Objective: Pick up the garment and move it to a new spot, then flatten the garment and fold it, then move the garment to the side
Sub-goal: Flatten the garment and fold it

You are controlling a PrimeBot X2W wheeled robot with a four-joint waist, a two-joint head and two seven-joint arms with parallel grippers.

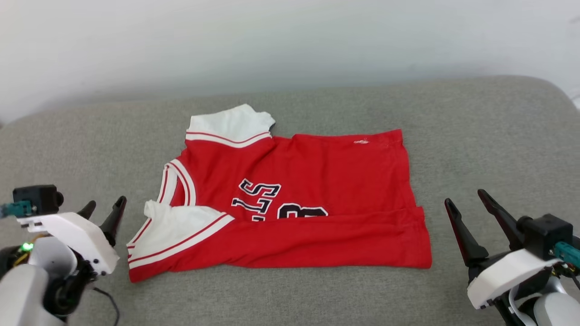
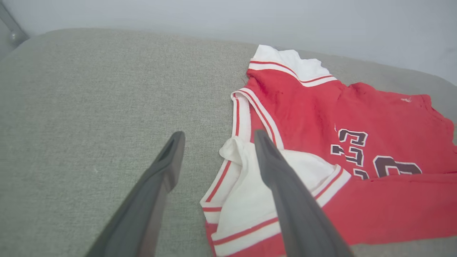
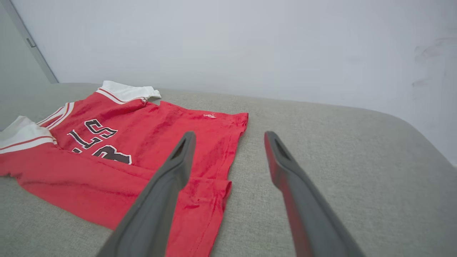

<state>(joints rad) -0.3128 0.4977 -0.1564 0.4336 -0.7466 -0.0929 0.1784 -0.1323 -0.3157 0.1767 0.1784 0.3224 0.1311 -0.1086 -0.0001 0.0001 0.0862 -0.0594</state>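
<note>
The garment (image 1: 290,199) is a red jersey with white striped sleeves, lying on the grey cushion with its near edge folded up over the black lettering. Its collar end points left and its hem right. My left gripper (image 1: 105,207) hovers open just left of the near sleeve (image 2: 246,192), holding nothing. In the left wrist view the left gripper (image 2: 216,137) has one finger over the sleeve and one over bare cushion. My right gripper (image 1: 469,198) stands open to the right of the hem corner, empty. The right wrist view shows the right gripper (image 3: 228,137) above the garment (image 3: 142,150) hem edge.
The grey fabric cushion (image 1: 498,136) spreads wide around the jersey, with bare room on the left, right and front. A pale wall (image 1: 290,40) runs behind it. The cushion's right end curves down at the far right.
</note>
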